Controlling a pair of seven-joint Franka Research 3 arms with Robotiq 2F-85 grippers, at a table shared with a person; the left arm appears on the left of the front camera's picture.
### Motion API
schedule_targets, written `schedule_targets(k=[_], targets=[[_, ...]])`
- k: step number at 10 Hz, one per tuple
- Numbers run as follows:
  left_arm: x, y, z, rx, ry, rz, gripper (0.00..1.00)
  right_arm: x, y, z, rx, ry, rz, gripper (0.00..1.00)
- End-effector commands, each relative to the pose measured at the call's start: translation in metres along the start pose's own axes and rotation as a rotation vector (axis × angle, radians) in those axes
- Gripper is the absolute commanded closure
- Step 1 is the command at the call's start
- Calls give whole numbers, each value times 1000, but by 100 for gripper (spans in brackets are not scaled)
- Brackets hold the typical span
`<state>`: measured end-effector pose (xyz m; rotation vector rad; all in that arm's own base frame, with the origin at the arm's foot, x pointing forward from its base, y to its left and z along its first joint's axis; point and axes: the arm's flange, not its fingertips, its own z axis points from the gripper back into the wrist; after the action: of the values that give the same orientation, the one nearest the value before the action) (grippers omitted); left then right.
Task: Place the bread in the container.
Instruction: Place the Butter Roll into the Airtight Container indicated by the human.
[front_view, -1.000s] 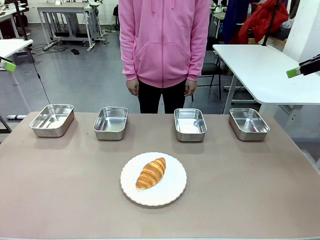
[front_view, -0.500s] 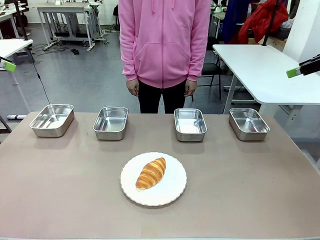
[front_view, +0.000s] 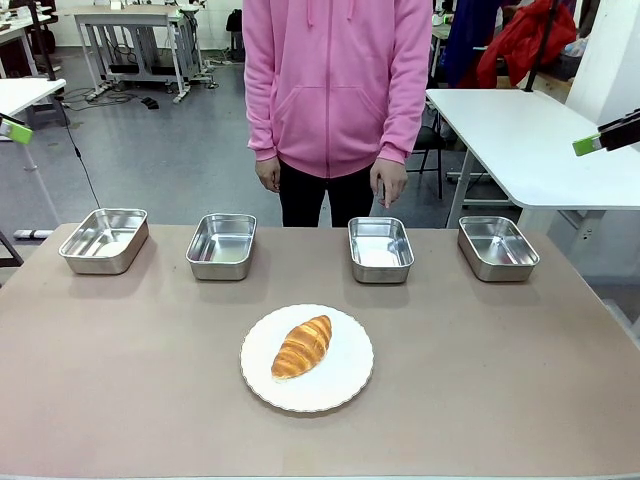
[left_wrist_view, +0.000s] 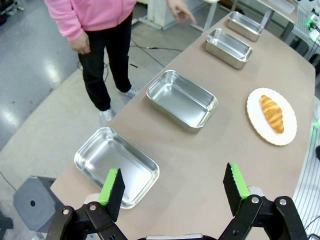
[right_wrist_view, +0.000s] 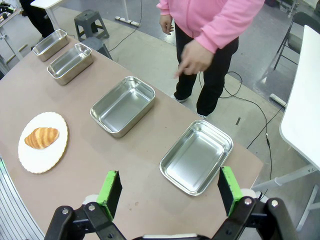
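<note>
Tan table (front_view: 500, 400), four pans (front_view: 220, 268) lining its far edge. Left claw (left_wrist_view: 172, 187), right claw (right_wrist_view: 169, 190): hanging wide open, empty. Bread (front_view: 302, 346): lying on plate (front_view: 345, 385), well ahead of both. Handling, judged: light, soft, crushable; gripping gently across the thick middle is looking safest.

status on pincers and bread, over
Left pincer open, right pincer open, both empty. Bread on white plate. Person's hand beyond the pans, nothing blocking.
</note>
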<state>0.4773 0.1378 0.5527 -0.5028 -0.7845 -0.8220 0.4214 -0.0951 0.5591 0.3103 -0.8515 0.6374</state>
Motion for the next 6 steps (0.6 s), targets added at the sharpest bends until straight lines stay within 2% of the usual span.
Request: schedule_targets(k=[1, 6], targets=[[1, -1, 1, -3, -2, -6, 0, 0, -1, -1, 10, -19, -3, 0], [1, -1, 1, -3, -2, -6, 0, 0, -1, -1, 10, -19, -3, 0]])
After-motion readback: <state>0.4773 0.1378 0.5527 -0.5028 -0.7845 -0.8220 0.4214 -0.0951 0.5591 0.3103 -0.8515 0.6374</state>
